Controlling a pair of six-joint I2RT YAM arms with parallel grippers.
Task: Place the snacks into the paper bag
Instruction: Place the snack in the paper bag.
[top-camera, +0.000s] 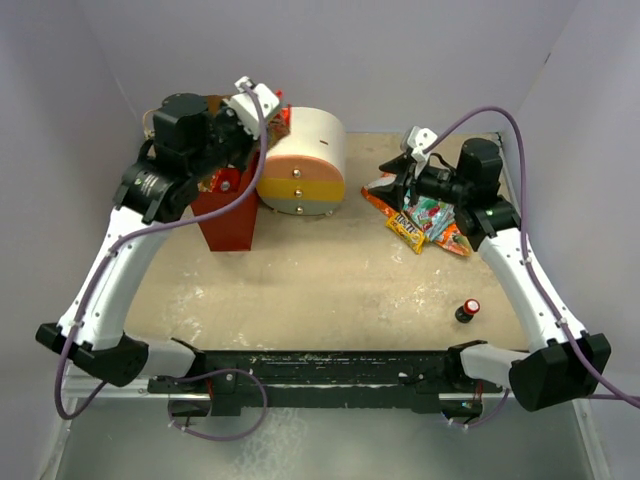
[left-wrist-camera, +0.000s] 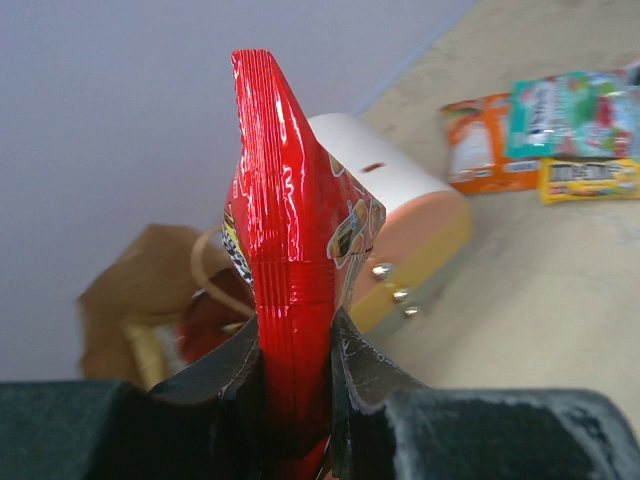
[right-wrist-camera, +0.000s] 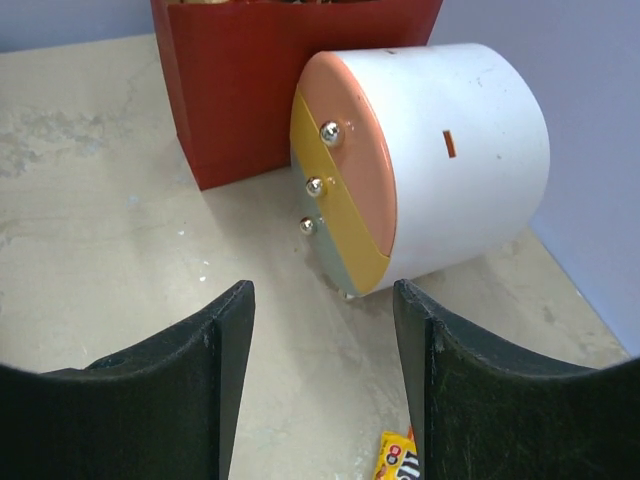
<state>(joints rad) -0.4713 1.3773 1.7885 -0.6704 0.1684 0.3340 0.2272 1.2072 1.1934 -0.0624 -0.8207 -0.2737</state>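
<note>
My left gripper (left-wrist-camera: 297, 390) is shut on a red foil snack packet (left-wrist-camera: 290, 250), which stands upright between its jaws. It hangs over the round drawer unit beside the paper bag (top-camera: 228, 215), seen as a brown blur (left-wrist-camera: 140, 280) in the left wrist view. Several small snacks (top-camera: 425, 220), orange, teal and yellow, lie in a pile at the right rear; the same packets (left-wrist-camera: 540, 130) show in the left wrist view. My right gripper (top-camera: 395, 178) hovers at the pile's left edge, open with nothing between its fingers (right-wrist-camera: 323, 330). A yellow packet (right-wrist-camera: 395, 460) peeks out below it.
The round cream, orange and yellow drawer unit (top-camera: 305, 165) lies right beside the paper bag's red side (right-wrist-camera: 260, 90), facing my right gripper (right-wrist-camera: 450, 170). A small dark bottle with a red cap (top-camera: 467, 310) stands at the near right. Grey walls close in the back and sides.
</note>
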